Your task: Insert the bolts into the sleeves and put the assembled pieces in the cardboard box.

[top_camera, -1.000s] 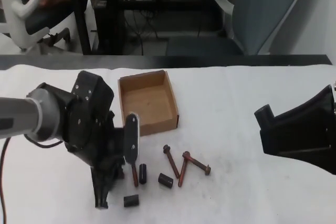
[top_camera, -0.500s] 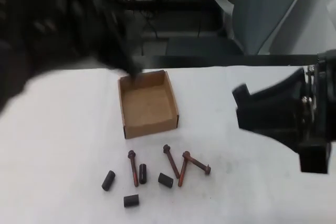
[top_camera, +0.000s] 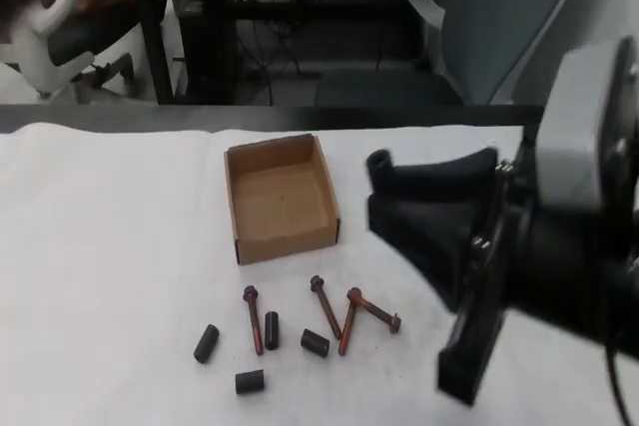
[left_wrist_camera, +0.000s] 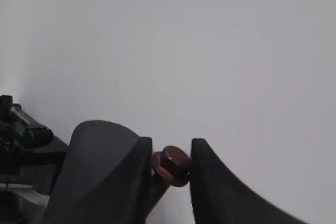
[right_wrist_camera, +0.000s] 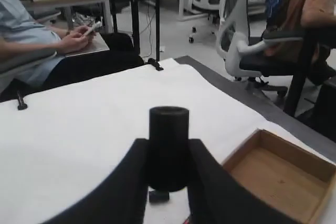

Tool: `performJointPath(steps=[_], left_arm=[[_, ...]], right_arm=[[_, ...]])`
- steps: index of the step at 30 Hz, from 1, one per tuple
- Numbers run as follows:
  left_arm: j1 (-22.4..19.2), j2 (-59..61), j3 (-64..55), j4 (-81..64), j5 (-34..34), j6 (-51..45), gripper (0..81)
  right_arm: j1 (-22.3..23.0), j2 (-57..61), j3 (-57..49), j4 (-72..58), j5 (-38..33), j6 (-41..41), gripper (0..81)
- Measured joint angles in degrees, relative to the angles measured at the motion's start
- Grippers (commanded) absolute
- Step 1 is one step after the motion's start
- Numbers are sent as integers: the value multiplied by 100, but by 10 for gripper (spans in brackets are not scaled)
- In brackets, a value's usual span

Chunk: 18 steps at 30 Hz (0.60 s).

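Right arm (top_camera: 479, 246) swinging inward beside cardboard box (top_camera: 290, 239), right gripper (right_wrist_camera: 168, 145) clasping a sleeve (right_wrist_camera: 168, 127); left gripper (left_wrist_camera: 171, 148), lifting clear, pinching a bolt (left_wrist_camera: 172, 166)

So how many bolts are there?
5. Four bolts lie on the cloth near the cardboard box: one beside a sleeve, one in the middle, two crossed. The fifth is held in the left gripper. The arm may hide more.
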Motion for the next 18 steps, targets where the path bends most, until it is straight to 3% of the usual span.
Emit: performJointPath(steps=[4, 8, 12, 18], left_arm=[[-405, -43, 553, -150, -281, 307, 18], [-500, -199, 1596, -793, -448, 162, 18], [-483, -309, 2839, -2195, -510, -129, 18], [-483, -312, 3783, -3495, -547, -533, 18]], right_arm=[[505, 524, 235, -715, 565, -106, 6], [772, 1190, 338, -950, 1237, -177, 6], [875, 1553, 374, -1276, 1584, -174, 6], [907, 1768, 408, -2219, 1782, -174, 6]])
